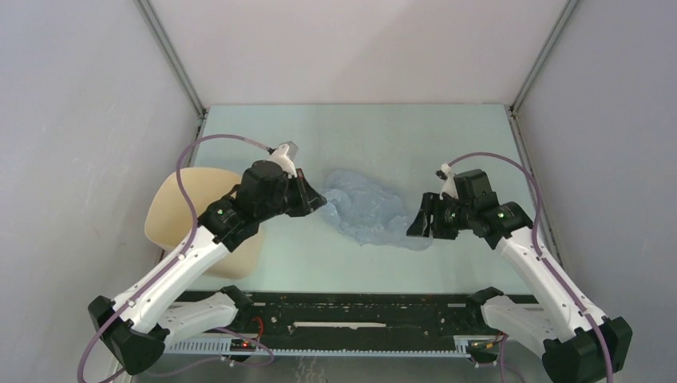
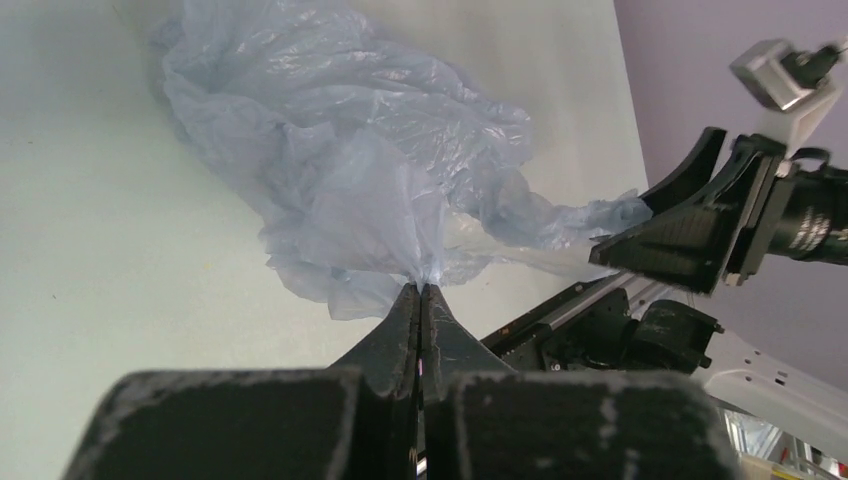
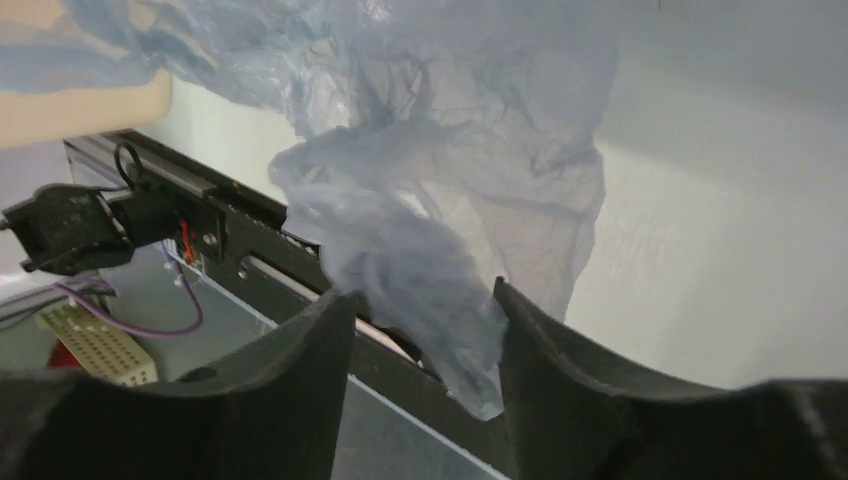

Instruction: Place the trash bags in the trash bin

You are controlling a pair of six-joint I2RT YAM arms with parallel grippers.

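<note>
Left gripper (image 2: 421, 290): fingers pressed together, pinching a gathered fold of the trash bag (image 2: 340, 130). The film fans out from the tips in wrinkled, glossy folds.

Right gripper (image 3: 422, 300): fingers apart. A twisted hank of the bag hangs down between them and brushes one finger, but it is not clamped.

Bag: pale blue-grey and translucent, spread across the middle of the counter (image 1: 383, 136) between the two grippers. Its bulk lies crumpled on the surface. A thin tail runs out toward the right gripper, on the side nearer the front edge.

Trash bin (image 1: 180, 211): beige, by the left edge toward the near-left corner. The left arm (image 1: 172, 271) crosses over it. The bin is apart from the bag, with the left gripper head between them. I cannot tell which way its mouth faces.
</note>
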